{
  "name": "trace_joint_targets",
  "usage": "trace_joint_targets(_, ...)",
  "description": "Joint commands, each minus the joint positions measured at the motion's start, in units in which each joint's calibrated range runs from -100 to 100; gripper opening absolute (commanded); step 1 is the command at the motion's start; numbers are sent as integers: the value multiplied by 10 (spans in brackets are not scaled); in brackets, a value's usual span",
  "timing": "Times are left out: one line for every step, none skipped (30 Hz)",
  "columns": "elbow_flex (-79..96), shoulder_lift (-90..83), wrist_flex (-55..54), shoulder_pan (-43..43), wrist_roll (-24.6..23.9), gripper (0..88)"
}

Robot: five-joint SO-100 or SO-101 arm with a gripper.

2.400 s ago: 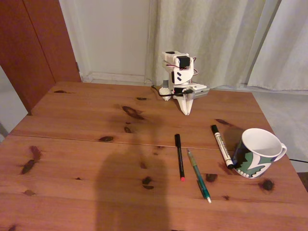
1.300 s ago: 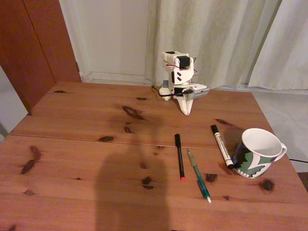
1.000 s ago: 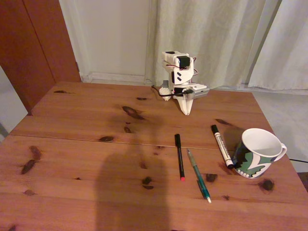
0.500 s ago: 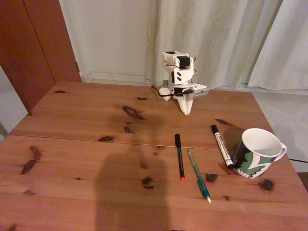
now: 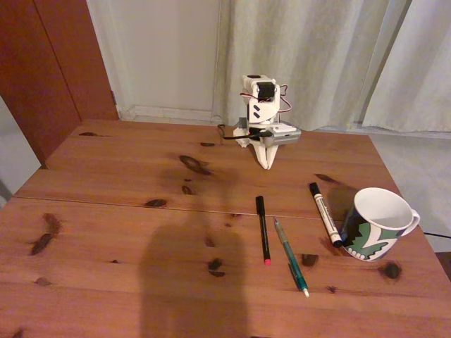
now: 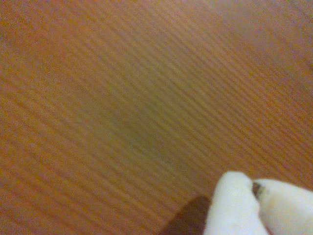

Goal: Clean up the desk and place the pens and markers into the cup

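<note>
On the desk (image 5: 127,211), the cup (image 5: 378,222) stands at 4 o'clock with the marker (image 5: 325,213) touching its left side. The green pen (image 5: 290,255) and black pen (image 5: 263,229) lie just left. The gripper (image 5: 266,163), tips clenched together, points down at 12 o'clock.

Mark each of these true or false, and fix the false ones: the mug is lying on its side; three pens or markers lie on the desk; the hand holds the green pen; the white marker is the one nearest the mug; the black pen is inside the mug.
1. The mug lies on its side. False: it stands upright on the desk.
2. Three pens or markers lie on the desk. True.
3. The hand holds the green pen. False: it holds nothing; its tips point down at the desk's far side.
4. The white marker is nearest the mug. True.
5. The black pen is inside the mug. False: it lies on the desk.
</note>
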Motion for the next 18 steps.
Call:
trace_joint_targets(4,5,0,2,-4,8)
trace_joint_targets(4,5,0,2,-10,8)
trace_joint_targets(4,5,0,2,-23,8)
trace_joint_targets(4,5,0,2,-40,8)
trace_joint_targets(4,5,0,2,-58,7)
trace_joint_targets(4,5,-2,2,-74,7)
trace_joint_targets(4,5,-6,2,-84,7)
trace_joint_targets(4,5,-12,2,-92,7)
trace_joint_targets(4,5,-18,2,-99,7)
trace_joint_targets(4,5,-23,2,-102,7)
trace_joint_targets(4,5,-25,2,-103,7)
trace_joint_targets(4,5,-25,2,-104,7)
trace_joint_targets(4,5,-25,2,-104,7)
trace_joint_targets(4,5,-25,2,-104,7)
trace_joint_targets(4,5,-25,2,-104,7)
trace_joint_targets(4,5,-25,2,-104,7)
trace_joint_targets(4,5,-25,2,-104,7)
trace_joint_targets(2,5,-25,2,-104,7)
